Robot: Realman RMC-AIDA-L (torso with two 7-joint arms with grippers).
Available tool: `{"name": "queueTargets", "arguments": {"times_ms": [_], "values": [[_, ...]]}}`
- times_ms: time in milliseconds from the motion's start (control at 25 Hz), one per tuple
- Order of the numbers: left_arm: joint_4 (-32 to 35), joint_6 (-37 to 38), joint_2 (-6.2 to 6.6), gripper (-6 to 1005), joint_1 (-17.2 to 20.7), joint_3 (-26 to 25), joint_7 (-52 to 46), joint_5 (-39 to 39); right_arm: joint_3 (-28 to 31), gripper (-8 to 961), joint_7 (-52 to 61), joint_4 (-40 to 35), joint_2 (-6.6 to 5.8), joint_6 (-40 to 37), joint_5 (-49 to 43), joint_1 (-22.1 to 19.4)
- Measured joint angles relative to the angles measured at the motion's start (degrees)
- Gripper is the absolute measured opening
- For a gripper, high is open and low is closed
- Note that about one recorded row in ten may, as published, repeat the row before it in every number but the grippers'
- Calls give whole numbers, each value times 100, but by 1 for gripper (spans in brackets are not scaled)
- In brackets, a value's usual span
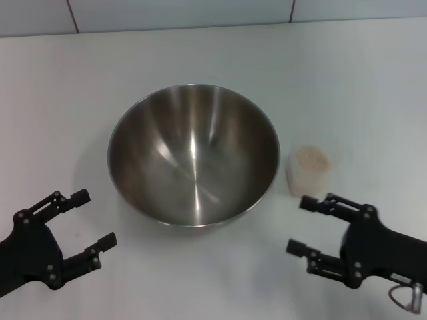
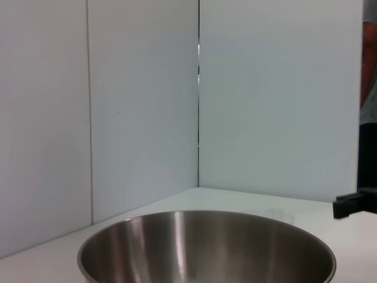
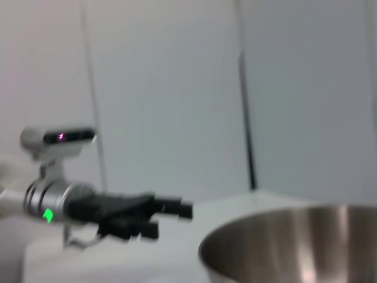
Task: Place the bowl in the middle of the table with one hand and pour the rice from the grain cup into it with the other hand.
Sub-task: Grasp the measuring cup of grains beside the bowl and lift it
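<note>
The steel bowl (image 1: pixel 193 155) stands upright and empty near the middle of the white table (image 1: pixel 360 80). It also shows in the left wrist view (image 2: pixel 206 247) and the right wrist view (image 3: pixel 294 244). The clear grain cup (image 1: pixel 308 171) stands just right of the bowl, filled with pale rice (image 1: pixel 311 158). My left gripper (image 1: pixel 92 220) is open and empty, at the front left of the bowl. My right gripper (image 1: pixel 301 225) is open and empty, just in front of the cup. The left gripper also shows far off in the right wrist view (image 3: pixel 174 215).
Grey-white tiles (image 1: pixel 180 13) run along the table's far edge. White wall panels (image 2: pixel 141 106) stand behind the table in the wrist views. A dark fingertip of the right gripper (image 2: pixel 353 205) shows past the bowl in the left wrist view.
</note>
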Motion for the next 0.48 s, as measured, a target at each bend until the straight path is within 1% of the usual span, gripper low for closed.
{"name": "queueTargets", "arguments": {"times_ms": [280,480], "values": [[3,22,29,800,-42,27,-50,-1,1051,720,-1211,1091,9,28,765,-743],[2,48,47,800,-53,34,-65,-1,1884,719,-1894,1724,20,309,832,-1084]]}}
